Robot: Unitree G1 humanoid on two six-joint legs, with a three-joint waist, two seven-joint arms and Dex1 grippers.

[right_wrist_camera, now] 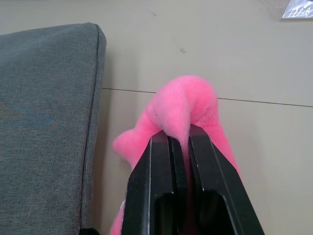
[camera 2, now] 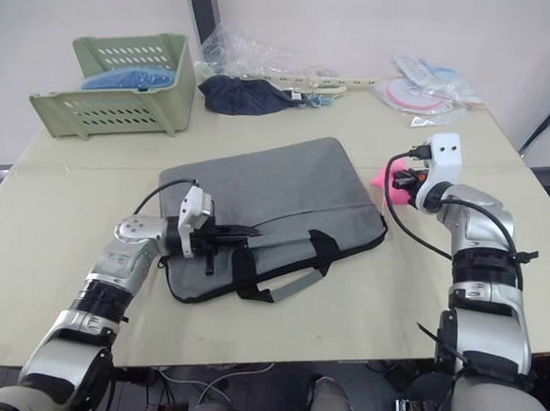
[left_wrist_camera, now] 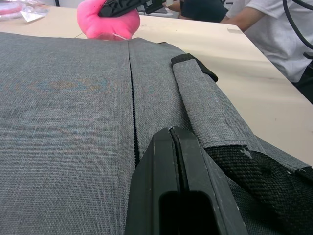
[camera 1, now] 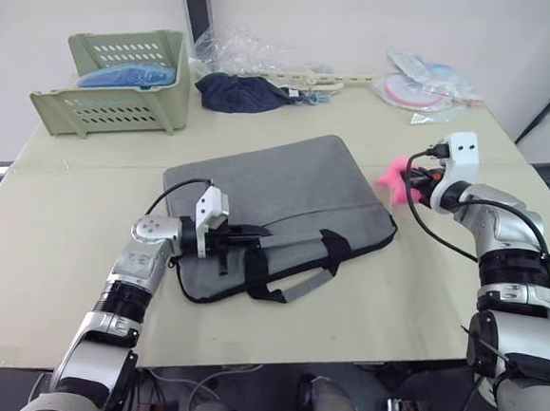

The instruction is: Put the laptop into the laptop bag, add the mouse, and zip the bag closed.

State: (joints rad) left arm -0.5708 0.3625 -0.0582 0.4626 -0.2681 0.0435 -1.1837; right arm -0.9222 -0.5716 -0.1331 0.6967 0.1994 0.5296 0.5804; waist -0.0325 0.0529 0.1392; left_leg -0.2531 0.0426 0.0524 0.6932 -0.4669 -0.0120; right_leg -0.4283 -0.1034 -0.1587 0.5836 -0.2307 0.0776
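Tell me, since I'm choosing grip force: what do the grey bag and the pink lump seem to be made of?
The laptop bag looks like matte woven fabric: the left wrist view shows a fine heathered weave, with black webbing trim on the handles. The pink lump looks like soft plush: fuzzy nap, and it bunches where the right gripper pinches it. What fills either is unseen.

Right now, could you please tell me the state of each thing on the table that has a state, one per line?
laptop bag: lying flat, bulging slightly, handles toward the robot.
fuzzy pink lump: pinched in the right pincer, beside the bag's corner.
left pincer: shut, resting on the bag by its zipper.
green basket: upright, holding something blue.
navy cloth bundle: crumpled.
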